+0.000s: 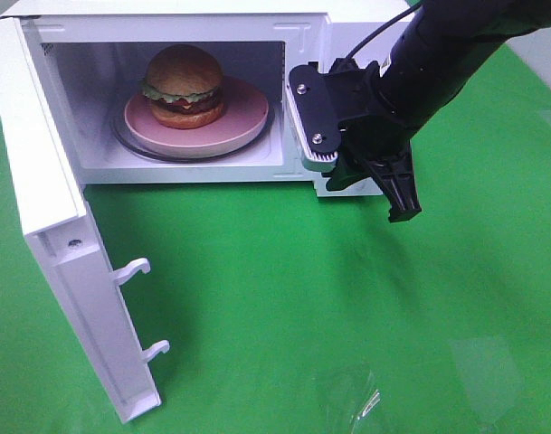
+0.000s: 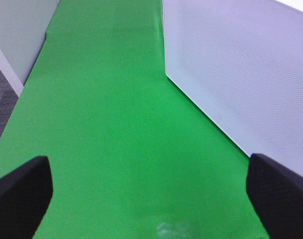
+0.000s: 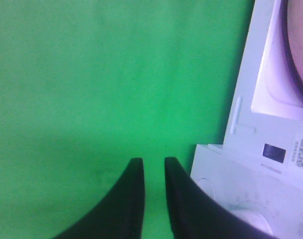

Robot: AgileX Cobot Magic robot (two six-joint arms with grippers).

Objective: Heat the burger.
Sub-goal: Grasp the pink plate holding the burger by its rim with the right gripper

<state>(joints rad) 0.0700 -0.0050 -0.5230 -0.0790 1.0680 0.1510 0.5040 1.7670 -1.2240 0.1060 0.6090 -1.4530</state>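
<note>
One step looks done to me: the round burger with its glossy golden-brown bun, green lettuce frill and dark patty (image 1: 184, 83) sits on the shallow pink plate (image 1: 245, 116). That plate rests on the glass turntable (image 1: 130, 145) inside the white microwave oven (image 1: 194, 7).

What is left, as I judge it, is the white microwave door (image 1: 49, 208), which stands swung wide on the left of the high view. It has to be pushed shut and the oven then started; nothing I see suggests heating has begun.

My right fingers (image 3: 129, 199) hang just in front of the oven's right front corner, above the green worktop (image 1: 347, 316). They are parted by a narrow gap and hold nothing.

My left fingers (image 2: 22, 189) are spread wide and empty, high over the worktop, with a white perforated panel (image 2: 241, 64) close on one side. I cannot tell which face of the oven that is, and the high view does not show that arm at all. The door lies on the left arm's side, so I would expect that arm to do the closing
</note>
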